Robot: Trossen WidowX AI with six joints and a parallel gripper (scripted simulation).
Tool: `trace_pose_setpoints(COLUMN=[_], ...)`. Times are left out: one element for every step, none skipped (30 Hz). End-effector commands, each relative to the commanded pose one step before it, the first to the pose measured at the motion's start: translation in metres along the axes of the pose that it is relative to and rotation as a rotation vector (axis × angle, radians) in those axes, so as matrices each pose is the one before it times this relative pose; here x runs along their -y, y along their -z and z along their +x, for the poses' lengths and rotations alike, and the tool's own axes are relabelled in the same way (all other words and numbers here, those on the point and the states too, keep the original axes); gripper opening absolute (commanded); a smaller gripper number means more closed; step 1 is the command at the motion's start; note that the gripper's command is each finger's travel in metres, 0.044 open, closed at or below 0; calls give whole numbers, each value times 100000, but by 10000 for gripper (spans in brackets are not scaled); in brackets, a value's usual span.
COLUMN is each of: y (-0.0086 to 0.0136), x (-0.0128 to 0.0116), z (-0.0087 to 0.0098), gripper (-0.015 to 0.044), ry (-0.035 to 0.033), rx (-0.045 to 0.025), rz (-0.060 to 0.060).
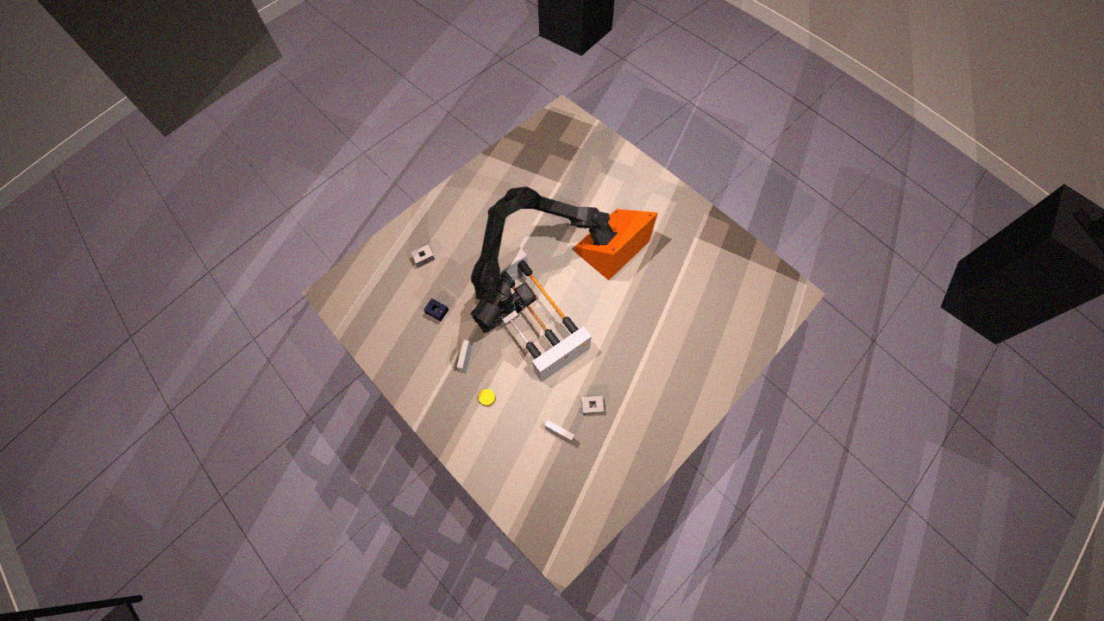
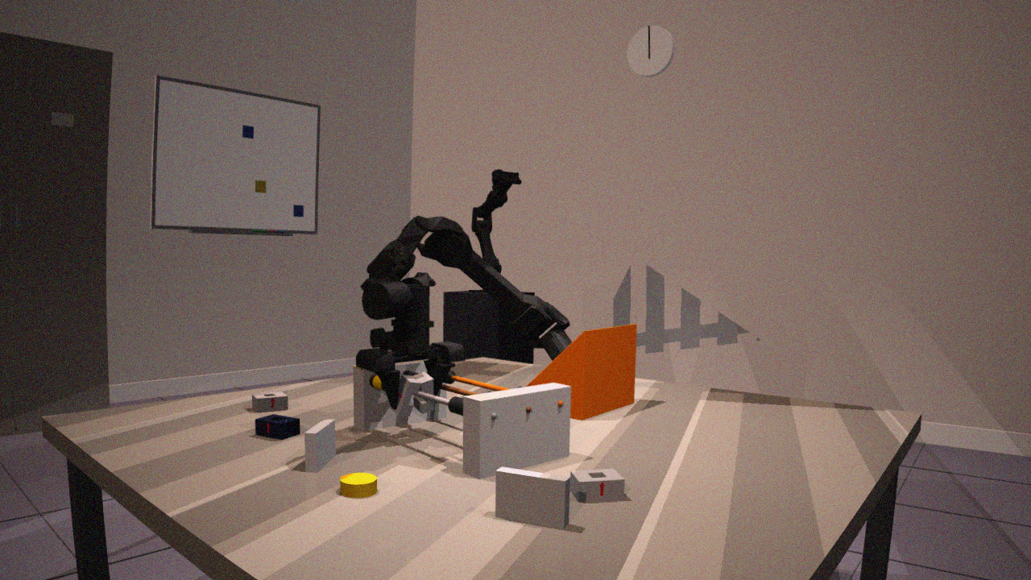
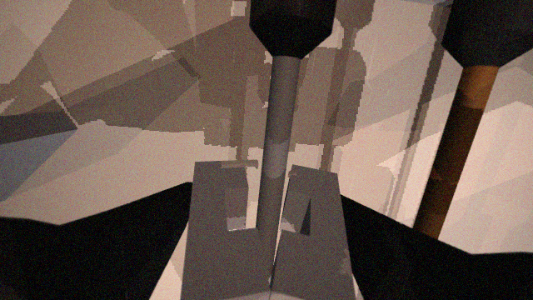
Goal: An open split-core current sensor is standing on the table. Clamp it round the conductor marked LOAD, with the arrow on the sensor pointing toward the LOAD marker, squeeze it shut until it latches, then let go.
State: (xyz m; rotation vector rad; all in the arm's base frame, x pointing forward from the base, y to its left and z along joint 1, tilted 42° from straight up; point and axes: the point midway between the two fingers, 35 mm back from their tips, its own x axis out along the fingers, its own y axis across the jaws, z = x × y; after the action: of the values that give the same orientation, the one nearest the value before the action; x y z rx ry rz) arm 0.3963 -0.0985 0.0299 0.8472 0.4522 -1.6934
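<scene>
My gripper (image 1: 507, 305) (image 2: 417, 393) (image 3: 264, 197) is shut on the grey-white split-core sensor (image 2: 416, 384) (image 3: 216, 262). The fingers press on its two outer sides. The sensor's two halves stand on either side of the grey conductor (image 2: 435, 399) (image 3: 283, 96), with a thin gap showing between them in the wrist view. Whether the latch is caught cannot be told. The conductor runs between two white end blocks, beside a brown-orange one (image 3: 466, 137) and an orange one (image 1: 548, 297). The LOAD lettering and the held sensor's arrow cannot be read. A yellow dot (image 2: 375, 382) shows by the far block.
The far end block (image 1: 561, 354) (image 2: 515, 436) stands beside the gripper. Small square parts with red arrows (image 2: 269, 405) (image 2: 612, 490), a dark blue one (image 2: 277, 428), white upright plates (image 2: 319, 445) (image 2: 532, 497) and a yellow disc (image 1: 486, 397) (image 2: 358, 485) lie around. An orange wedge (image 1: 629, 239) (image 2: 605, 374) carries the arm.
</scene>
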Motion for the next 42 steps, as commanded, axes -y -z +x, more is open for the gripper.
trace_pose_setpoints(y=[-9, 0, 0, 0, 0, 0, 0, 0, 0, 0, 0, 0, 0, 0, 0, 0, 0, 0, 0, 0, 0, 0, 0, 0, 0, 12, 0, 0, 0, 0, 0, 0, 0, 0, 0, 0, 0, 0, 0, 0, 33, 96], x=[-10, 0, 0, 0, 0, 0, 0, 0, 0, 0, 0, 0, 0, 0, 0, 0, 0, 0, 0, 0, 0, 0, 0, 0, 0, 12, 0, 0, 0, 0, 0, 0, 0, 0, 0, 0, 0, 0, 0, 0, -3, -7], z=[-8, 0, 0, 0, 0, 0, 0, 0, 0, 0, 0, 0, 0, 0, 0, 0, 0, 0, 0, 0, 0, 0, 0, 0, 0, 6, 0, 0, 0, 0, 0, 0, 0, 0, 0, 0, 0, 0, 0, 0, -75, -228], gripper=[0, 0, 0, 0, 0, 0, 0, 0, 0, 0, 0, 0, 0, 0, 0, 0, 0, 0, 0, 0, 0, 0, 0, 0, 0, 26, 52, 79, 105, 131, 157, 184, 210, 236, 262, 289, 315, 341, 367, 394, 420, 440], ry=[-50, 0, 0, 0, 0, 0, 0, 0, 0, 0, 0, 0, 0, 0, 0, 0, 0, 0, 0, 0, 0, 0, 0, 0, 0, 49, 0, 0, 0, 0, 0, 0, 0, 0, 0, 0, 0, 0, 0, 0, -714, -2136], rx=[47, 0, 0, 0, 0, 0, 0, 0, 0, 0, 0, 0, 0, 0, 0, 0, 0, 0, 0, 0, 0, 0, 0, 0, 0, -48, 0, 0, 0, 0, 0, 0, 0, 0, 0, 0, 0, 0, 0, 0, -82, -240], rz=[16, 0, 0, 0, 0, 0, 0, 0, 0, 0, 0, 0, 0, 0, 0, 0, 0, 0, 0, 0, 0, 0, 0, 0, 0, -27, 0, 0, 0, 0, 0, 0, 0, 0, 0, 0, 0, 0, 0, 0, -36, -101])
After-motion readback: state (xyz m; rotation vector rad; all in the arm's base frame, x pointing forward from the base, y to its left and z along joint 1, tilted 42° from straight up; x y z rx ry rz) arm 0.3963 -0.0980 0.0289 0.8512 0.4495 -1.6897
